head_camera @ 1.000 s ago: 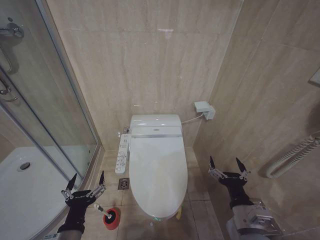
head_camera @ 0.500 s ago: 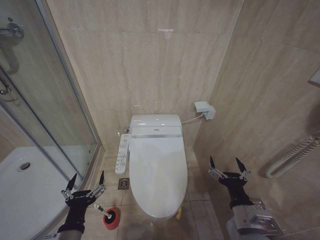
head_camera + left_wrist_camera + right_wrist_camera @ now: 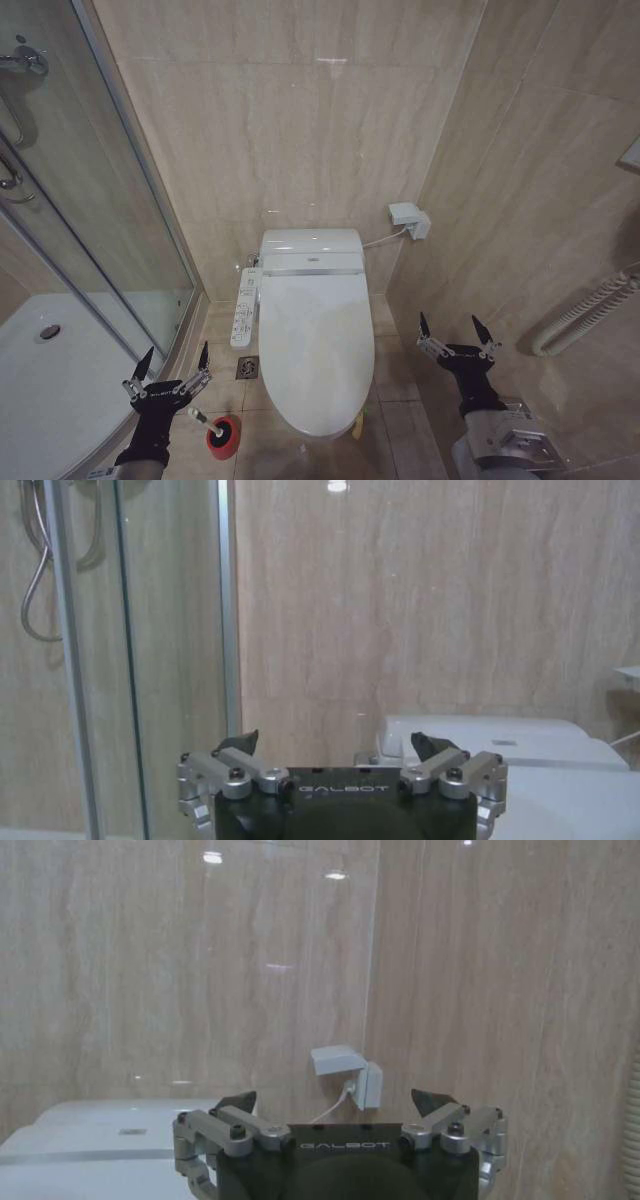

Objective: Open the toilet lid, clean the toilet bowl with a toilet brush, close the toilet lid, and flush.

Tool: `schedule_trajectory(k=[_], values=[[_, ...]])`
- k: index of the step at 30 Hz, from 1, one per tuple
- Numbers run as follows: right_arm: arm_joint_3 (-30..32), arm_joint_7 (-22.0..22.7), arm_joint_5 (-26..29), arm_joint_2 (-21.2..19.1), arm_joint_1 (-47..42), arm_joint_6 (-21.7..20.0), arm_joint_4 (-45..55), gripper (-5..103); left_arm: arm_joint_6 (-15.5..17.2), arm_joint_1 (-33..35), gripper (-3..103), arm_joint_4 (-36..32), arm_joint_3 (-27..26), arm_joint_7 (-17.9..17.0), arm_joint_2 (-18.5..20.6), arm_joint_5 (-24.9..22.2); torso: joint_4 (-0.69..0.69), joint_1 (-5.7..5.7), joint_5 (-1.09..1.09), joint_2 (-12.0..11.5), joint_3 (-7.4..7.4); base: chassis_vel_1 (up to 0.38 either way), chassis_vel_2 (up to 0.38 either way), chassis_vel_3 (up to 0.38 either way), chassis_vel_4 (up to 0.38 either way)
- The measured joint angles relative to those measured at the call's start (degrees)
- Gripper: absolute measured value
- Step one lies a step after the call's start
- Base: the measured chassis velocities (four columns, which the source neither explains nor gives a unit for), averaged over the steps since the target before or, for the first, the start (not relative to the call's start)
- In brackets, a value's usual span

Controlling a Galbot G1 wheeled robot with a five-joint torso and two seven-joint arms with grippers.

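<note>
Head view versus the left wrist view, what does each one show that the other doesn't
Head view alone: the toilet brush in its red holder on the floor, the right gripper open beside the toilet, the wall socket box. Left wrist view alone: nothing more. Both: the shower hose behind the glass, the left gripper, open, and the closed toilet lid.

- We are seeing the toilet lid (image 3: 315, 345), a glossy white oval, lying shut over the seat, its narrow end pointing toward us.
- We are making out the toilet bowl (image 3: 318, 428) only as a white rim under the lid's near end, standing on the tiled floor against the back wall.
- We are finding the toilet brush (image 3: 207, 420) leaning in its round red holder (image 3: 224, 437) on the floor, just left of the bowl's front.
</note>
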Motion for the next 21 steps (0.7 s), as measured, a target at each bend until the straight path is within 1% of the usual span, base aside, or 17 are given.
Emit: schedule_trajectory(k=[13,14,15,16,17,18,19,20,21], values=[[0.00,0.00,0.00,0.00,0.00,0.00,0.00,100,0.33,-0.22,99,-0.03,-0.43,0.28,0.00,-0.21,0.00,0.00,0.00,0.00,0.00,0.000,0.000,0.000,0.000],[0.00,0.00,0.00,0.00,0.00,0.00,0.00,100,1.15,-0.68,100,-0.16,-1.31,0.93,0.00,-0.79,0.01,0.00,-0.01,0.00,0.00,0.000,0.000,0.000,0.000],[0.00,0.00,0.00,0.00,0.00,0.00,0.00,100,1.15,-0.68,100,-0.16,-1.31,0.93,0.00,-0.79,0.01,0.00,-0.01,0.00,0.00,0.000,0.000,0.000,0.000],[0.00,0.00,0.00,0.00,0.00,0.00,0.00,100,2.42,-1.57,100,-0.50,-2.79,1.91,-0.01,-1.71,0.01,0.00,0.00,0.00,0.00,0.000,0.000,0.000,0.000],[0.00,0.00,0.00,0.00,0.00,0.00,0.00,100,4.68,-3.05,100,-1.14,-5.27,3.66,-0.01,-3.35,-0.01,0.00,0.00,0.00,0.00,0.000,0.000,0.000,0.000],[0.00,0.00,0.00,0.00,0.00,0.00,0.00,100,5.27,-3.93,100,-1.35,-6.81,4.17,0.01,-3.83,-0.03,0.00,0.01,0.00,0.00,0.000,0.000,0.000,0.000],[0.00,0.00,0.00,0.00,0.00,0.00,0.00,100,5.27,-3.93,100,-1.35,-6.81,4.17,0.01,-3.83,-0.03,0.00,0.01,0.00,0.00,0.000,0.000,0.000,0.000],[-0.01,-0.01,0.00,0.00,-0.01,0.00,0.00,100,5.70,-4.21,100,-1.37,-7.15,4.79,0.00,-4.26,-0.01,0.00,-0.01,0.00,0.00,0.000,0.000,0.000,0.000],[0.01,0.00,0.00,-0.01,0.00,0.00,0.00,100,6.48,-5.03,100,-1.56,-8.70,6.02,0.03,-5.16,0.02,0.00,-0.01,0.00,0.00,0.000,0.000,0.000,0.000]])
